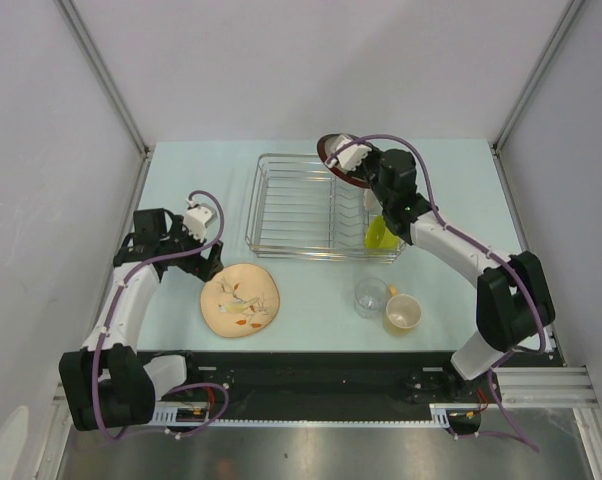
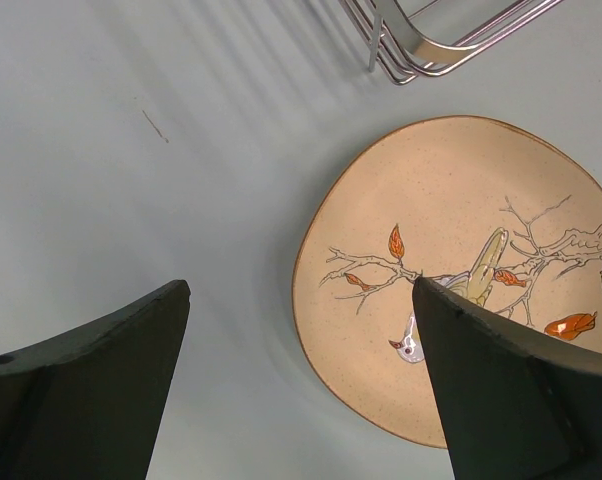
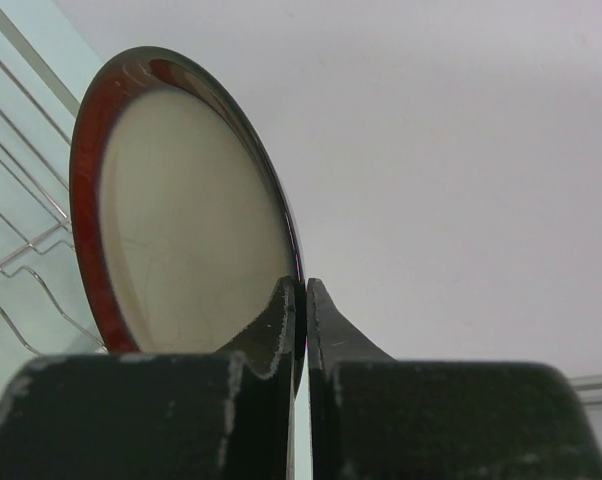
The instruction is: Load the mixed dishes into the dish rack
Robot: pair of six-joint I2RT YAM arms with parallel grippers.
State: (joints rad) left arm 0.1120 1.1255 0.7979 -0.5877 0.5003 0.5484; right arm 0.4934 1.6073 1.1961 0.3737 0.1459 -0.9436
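Top external view: the right gripper (image 1: 349, 158) is clamped on the rim of the red-rimmed plate (image 1: 328, 147). It holds the plate on edge at upper centre of the frame, over the far right corner of the rack (image 1: 281, 212). Right wrist view shows the fingers (image 3: 276, 320) pinching the plate's lower rim, with rack wires at lower left. The tines lie below and frame-left of the plate, so I'd judge it must go down edge-first between them. The left gripper (image 1: 199, 222) hangs spread wide and empty beside the leaf plate (image 1: 241, 300), lower left.
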